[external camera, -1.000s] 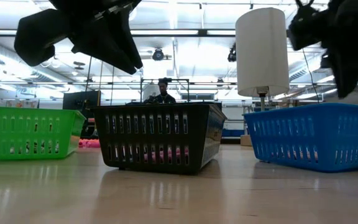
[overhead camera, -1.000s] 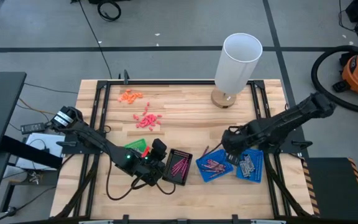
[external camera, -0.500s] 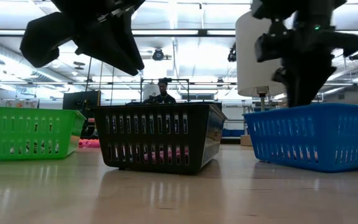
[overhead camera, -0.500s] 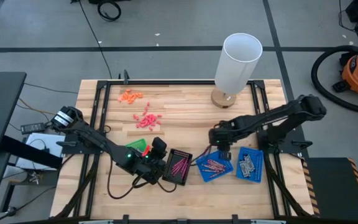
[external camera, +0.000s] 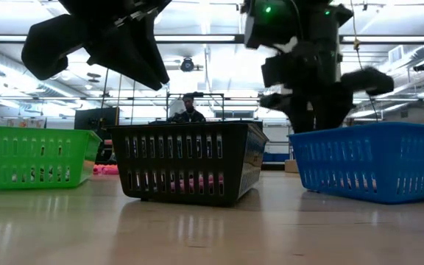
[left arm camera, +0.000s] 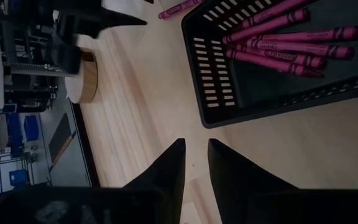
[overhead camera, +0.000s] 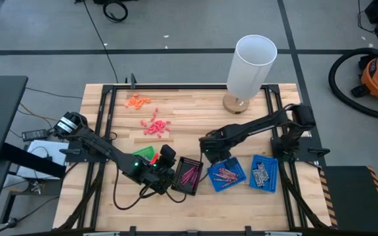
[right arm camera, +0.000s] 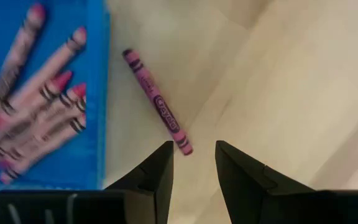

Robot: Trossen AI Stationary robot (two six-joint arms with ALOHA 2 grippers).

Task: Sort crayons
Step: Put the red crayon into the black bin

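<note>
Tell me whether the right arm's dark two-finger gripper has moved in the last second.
Yes. The right gripper has swung leftward off the blue plastic trays, toward the black tray, now over bare wood.

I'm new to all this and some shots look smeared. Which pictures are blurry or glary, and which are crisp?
Right wrist view: the crayons in the blue tray are smeared, the loose magenta crayon on the wood a little soft. Left wrist view: crisp, labels readable on the crayons in the black tray. Low view: bright ceiling lights leave both arms as dark silhouettes. High view: evenly lit.
</note>
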